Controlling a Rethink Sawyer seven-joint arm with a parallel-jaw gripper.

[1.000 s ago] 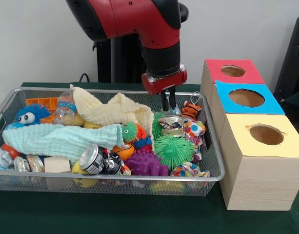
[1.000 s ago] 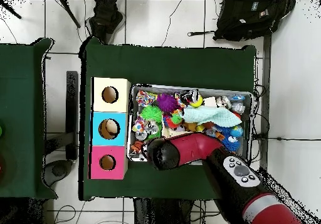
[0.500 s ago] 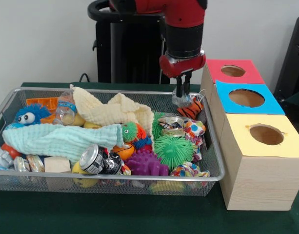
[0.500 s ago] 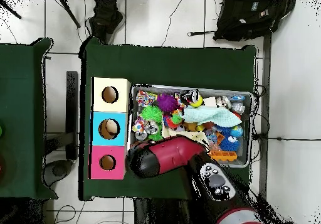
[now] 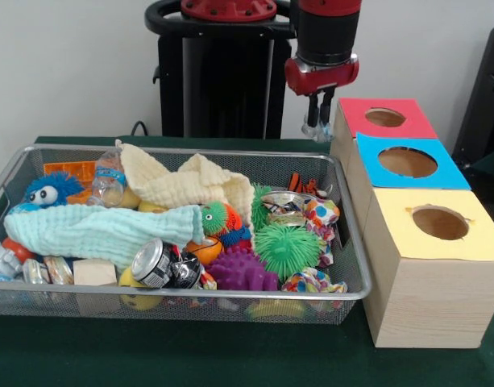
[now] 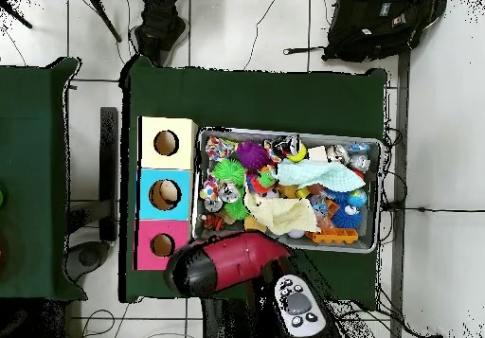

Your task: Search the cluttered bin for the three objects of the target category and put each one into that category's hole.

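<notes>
A: Items, left to right?

B: Wire bin: green cloth, crushed can, green spiky ball.

A: Claw?

B: Gripper above the bin's far right corner, clenched on a small pale object of unclear kind, just beside the red-topped box.

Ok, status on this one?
Pincer up beside red box, something small and pale under it. Red hole unobstructed. Bin cluttered.
</notes>
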